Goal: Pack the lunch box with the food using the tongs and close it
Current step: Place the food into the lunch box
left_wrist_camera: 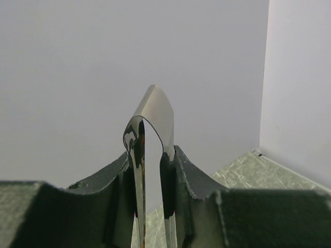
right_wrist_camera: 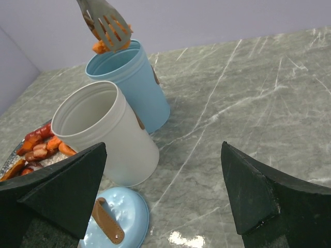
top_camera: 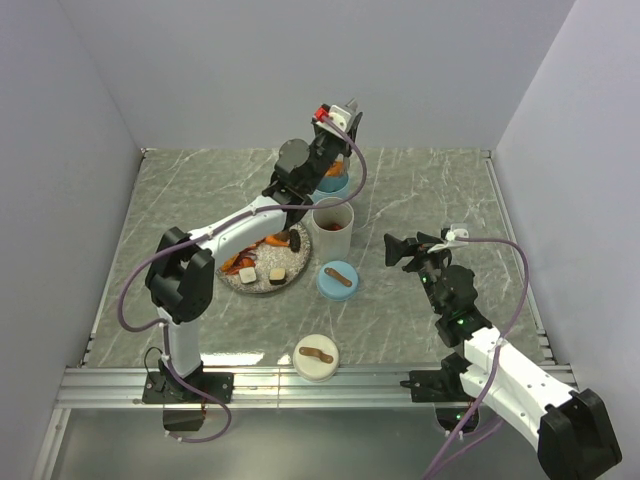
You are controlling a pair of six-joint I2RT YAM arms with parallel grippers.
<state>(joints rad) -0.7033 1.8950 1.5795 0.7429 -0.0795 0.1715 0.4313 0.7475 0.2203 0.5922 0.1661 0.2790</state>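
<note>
Tongs (right_wrist_camera: 106,26) clamped in part-closed left gripper (left_wrist_camera: 153,170), tips just above blue cup (right_wrist_camera: 132,77), pinching orange piece (right_wrist_camera: 98,47). Right gripper (top_camera: 405,250) spread wide, empty, well off to the side. Mid-loading; calls next for easing the squeeze, dropping piece inside.

cups (right_wrist_camera: 103,132): 2 | lids (top_camera: 340,279): 2 | plate (top_camera: 255,288): 1 | tongs (left_wrist_camera: 152,129): 1

The tongs (left_wrist_camera: 155,111) are glossy polished metal, the white cup (right_wrist_camera: 114,144) and blue cup (right_wrist_camera: 147,93) smooth matt plastic.
</note>
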